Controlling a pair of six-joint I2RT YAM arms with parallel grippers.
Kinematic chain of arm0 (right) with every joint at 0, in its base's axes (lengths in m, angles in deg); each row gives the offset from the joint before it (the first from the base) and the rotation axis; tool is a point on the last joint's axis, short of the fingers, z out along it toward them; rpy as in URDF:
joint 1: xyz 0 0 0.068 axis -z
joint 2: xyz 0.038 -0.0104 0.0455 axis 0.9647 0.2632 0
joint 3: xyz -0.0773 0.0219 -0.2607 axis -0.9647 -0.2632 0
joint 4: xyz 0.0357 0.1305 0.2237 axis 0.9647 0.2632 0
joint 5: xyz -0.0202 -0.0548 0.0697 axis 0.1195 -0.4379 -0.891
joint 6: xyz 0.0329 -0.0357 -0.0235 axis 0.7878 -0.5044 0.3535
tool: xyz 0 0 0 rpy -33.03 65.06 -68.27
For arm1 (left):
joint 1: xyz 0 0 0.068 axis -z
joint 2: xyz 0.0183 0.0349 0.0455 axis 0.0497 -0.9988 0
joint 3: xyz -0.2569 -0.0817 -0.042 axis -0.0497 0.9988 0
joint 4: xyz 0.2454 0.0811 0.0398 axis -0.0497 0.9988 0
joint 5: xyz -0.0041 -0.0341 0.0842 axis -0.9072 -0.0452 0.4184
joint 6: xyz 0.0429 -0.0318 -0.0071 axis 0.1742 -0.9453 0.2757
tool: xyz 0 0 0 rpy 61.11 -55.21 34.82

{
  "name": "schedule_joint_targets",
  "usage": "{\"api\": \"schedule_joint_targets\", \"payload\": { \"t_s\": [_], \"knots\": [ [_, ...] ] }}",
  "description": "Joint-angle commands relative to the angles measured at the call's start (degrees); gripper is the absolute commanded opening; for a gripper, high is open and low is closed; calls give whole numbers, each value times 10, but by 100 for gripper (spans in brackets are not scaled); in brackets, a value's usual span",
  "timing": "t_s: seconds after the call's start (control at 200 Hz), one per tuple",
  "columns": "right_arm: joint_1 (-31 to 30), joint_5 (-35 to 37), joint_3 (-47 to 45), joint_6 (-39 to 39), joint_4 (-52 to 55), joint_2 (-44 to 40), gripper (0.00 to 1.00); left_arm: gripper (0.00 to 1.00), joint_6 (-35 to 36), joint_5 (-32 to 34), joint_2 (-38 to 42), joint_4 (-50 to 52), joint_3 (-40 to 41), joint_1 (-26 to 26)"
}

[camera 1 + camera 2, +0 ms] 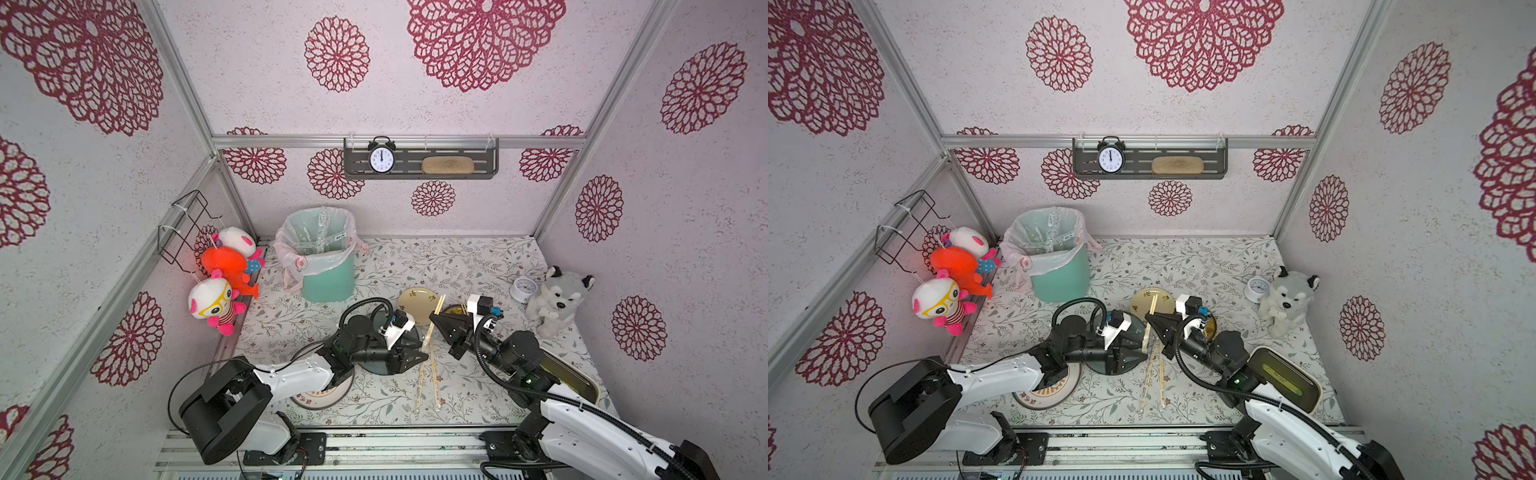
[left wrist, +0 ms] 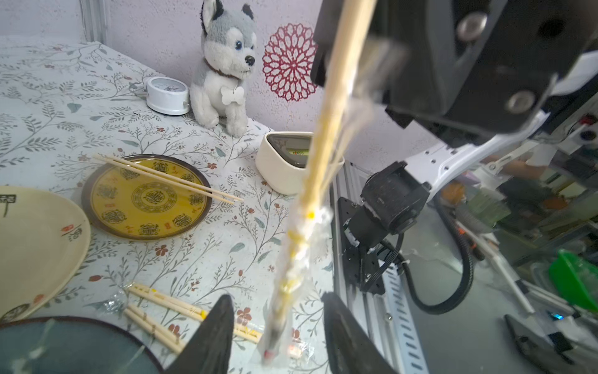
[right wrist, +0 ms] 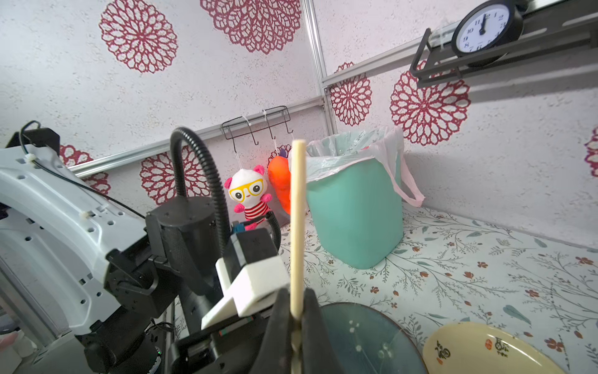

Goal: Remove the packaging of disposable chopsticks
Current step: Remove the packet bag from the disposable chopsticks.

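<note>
The crinkly clear plastic sleeve (image 2: 291, 291) is blurred toward its end; the thin pale wooden chopstick (image 2: 344, 64) in it is cut off by the picture's edge.

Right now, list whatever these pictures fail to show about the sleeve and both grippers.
- Left wrist view: sleeve blurred; contact with left gripper unreadable.
- Right wrist view: right gripper hides the sleeve; only bare chopsticks show.
- Top views: left gripper's opening too small and dark to read.
- Top views: sleeves inside the bin too small to count.

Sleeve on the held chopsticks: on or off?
Partly on. The packaging is bunched over one end of the disposable chopsticks; the end past the right gripper is bare.
</note>
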State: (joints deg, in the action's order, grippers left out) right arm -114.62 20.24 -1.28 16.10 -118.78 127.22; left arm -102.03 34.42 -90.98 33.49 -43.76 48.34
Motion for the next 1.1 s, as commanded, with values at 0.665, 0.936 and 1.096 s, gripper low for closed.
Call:
{"api": "schedule_joint_targets", "payload": {
  "t_s": [0.665,0.936,1.096],
  "knots": [
    [24,-6,-33,46,-67,-32,0,16,1,-10,-20,-46,-7,-4],
    [27,-17,-37,60,-97,-16,0,45,-7,-16,-31,-67,-10,-4],
    [27,-15,-43,64,-106,-13,0,25,1,-24,-29,-38,-24,-5]
  ]
}}
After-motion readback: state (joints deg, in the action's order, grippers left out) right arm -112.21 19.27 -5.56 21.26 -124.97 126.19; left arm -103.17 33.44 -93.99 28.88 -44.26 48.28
